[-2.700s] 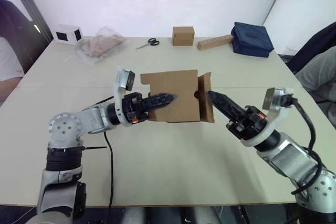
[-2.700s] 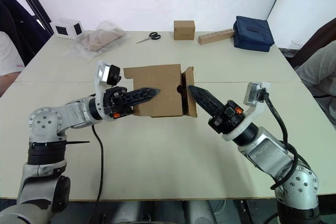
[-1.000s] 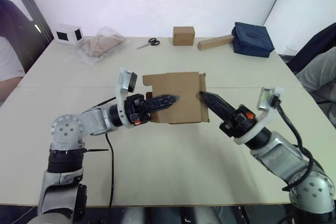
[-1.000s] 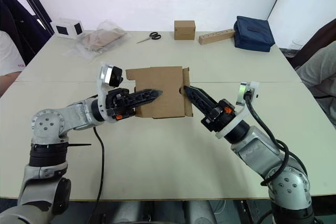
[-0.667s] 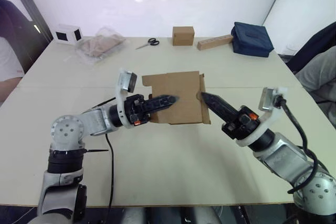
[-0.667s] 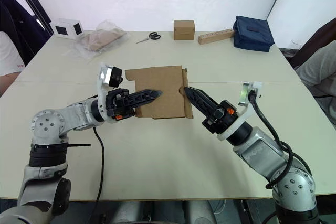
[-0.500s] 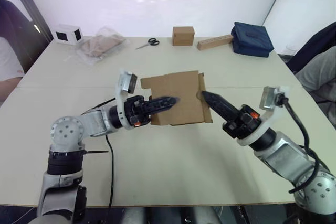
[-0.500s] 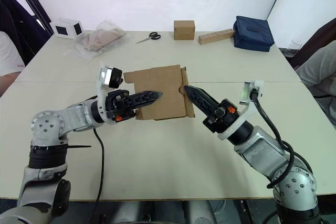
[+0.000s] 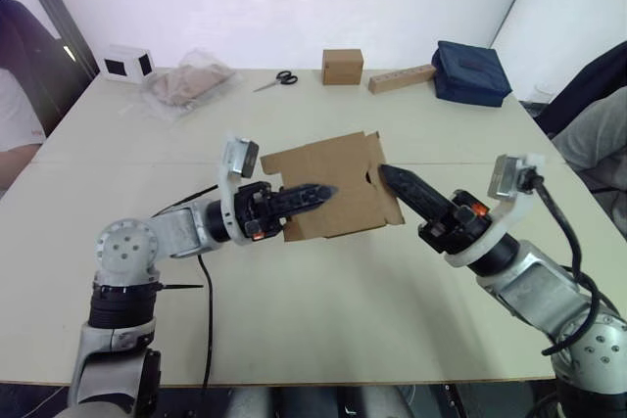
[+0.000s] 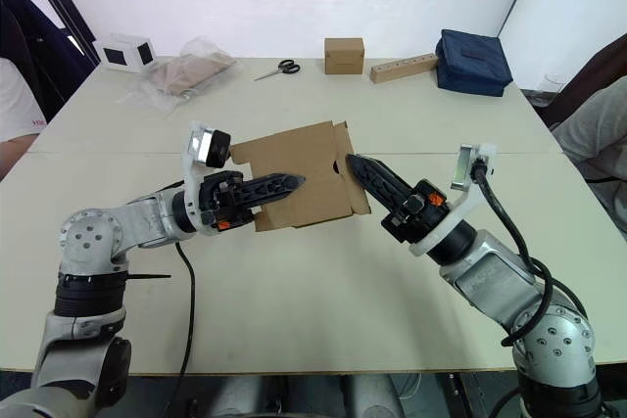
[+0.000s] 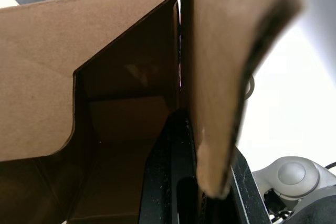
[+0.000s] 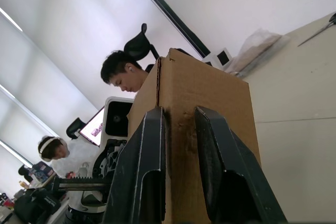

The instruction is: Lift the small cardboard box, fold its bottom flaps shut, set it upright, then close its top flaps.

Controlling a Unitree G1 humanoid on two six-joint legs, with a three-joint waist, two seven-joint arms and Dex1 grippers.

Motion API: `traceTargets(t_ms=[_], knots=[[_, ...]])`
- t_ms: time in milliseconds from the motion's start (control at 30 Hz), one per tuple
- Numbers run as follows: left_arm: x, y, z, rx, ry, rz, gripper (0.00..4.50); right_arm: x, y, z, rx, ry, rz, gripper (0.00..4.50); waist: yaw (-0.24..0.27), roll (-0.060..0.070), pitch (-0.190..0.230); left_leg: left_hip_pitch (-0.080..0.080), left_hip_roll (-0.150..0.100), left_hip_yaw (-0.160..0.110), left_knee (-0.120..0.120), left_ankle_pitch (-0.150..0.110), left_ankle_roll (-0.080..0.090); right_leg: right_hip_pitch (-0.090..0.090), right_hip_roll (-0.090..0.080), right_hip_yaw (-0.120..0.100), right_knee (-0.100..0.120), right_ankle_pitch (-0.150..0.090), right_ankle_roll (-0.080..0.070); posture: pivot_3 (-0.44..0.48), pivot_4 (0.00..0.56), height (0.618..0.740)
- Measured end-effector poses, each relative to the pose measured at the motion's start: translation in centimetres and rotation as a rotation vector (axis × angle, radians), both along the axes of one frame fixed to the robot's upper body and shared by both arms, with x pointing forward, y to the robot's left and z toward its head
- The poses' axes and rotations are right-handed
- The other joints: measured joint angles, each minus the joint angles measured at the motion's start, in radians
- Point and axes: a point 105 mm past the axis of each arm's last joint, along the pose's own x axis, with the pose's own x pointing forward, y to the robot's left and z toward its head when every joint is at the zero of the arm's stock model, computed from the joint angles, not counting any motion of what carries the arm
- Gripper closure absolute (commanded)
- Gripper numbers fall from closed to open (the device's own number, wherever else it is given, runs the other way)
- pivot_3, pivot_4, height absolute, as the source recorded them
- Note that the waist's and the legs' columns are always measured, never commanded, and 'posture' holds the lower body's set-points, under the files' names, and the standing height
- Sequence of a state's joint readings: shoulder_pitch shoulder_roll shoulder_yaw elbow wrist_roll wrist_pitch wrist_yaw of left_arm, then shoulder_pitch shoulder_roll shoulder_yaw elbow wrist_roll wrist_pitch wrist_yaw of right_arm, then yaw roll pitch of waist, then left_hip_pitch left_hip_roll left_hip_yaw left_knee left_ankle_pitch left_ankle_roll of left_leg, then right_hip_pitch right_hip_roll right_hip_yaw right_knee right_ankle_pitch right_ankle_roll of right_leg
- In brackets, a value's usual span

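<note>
Both grippers are on the small cardboard box (image 9: pixel 333 186), which sits tilted above the middle of the tabletop (image 9: pixel 323 310), its near edge dipping toward the left arm. The left gripper (image 9: pixel 318 191) reaches in from the left, fingers long and nearly level across the box's broad face. The left wrist view shows one panel of cardboard pinched edge-on between the two black fingers (image 11: pixel 168 182), so those jaws are nearly closed, clamped on the box wall, with the hollow inside of the box open beyond. The right gripper (image 9: pixel 392 178) comes in from the right, its arm angled up and inward from the elbow. In the right wrist view its two fingers (image 12: pixel 149 166) stand a narrow gap apart with nothing caught between them, their tips pressing on the right end of the box where a flap (image 10: pixel 355 188) lies folded against it.

Along the far edge of the tabletop lie a neat brown cube (image 9: pixel 342 67), scissors (image 9: pixel 277 79), a long tan block (image 9: pixel 401 78), a dark blue bag (image 9: pixel 471 72), a clear plastic bag (image 9: pixel 186 82) and a white box with black squares (image 9: pixel 125 64). A person's arm (image 9: pixel 15 124) shows at the left edge.
</note>
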State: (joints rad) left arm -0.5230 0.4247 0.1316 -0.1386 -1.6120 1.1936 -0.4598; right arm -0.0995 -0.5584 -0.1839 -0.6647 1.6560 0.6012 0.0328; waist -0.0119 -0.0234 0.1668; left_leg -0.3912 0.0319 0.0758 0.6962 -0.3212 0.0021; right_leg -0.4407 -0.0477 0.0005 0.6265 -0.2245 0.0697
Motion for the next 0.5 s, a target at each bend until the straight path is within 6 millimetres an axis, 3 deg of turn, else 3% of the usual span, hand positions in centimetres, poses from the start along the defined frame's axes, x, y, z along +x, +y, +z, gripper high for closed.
traceTargets(t_ms=[500], knots=[[0.2,-0.3,0.0,-0.010,0.015,0.013,4.50,0.6,1.4,-0.2,-0.006,-0.008,-0.016,3.62,0.000,0.000,0.000,0.000,0.000,0.000,-0.001,0.000,0.000,0.000,0.000,0.000,-0.001,0.000,0.000,0.000,0.150,0.740]])
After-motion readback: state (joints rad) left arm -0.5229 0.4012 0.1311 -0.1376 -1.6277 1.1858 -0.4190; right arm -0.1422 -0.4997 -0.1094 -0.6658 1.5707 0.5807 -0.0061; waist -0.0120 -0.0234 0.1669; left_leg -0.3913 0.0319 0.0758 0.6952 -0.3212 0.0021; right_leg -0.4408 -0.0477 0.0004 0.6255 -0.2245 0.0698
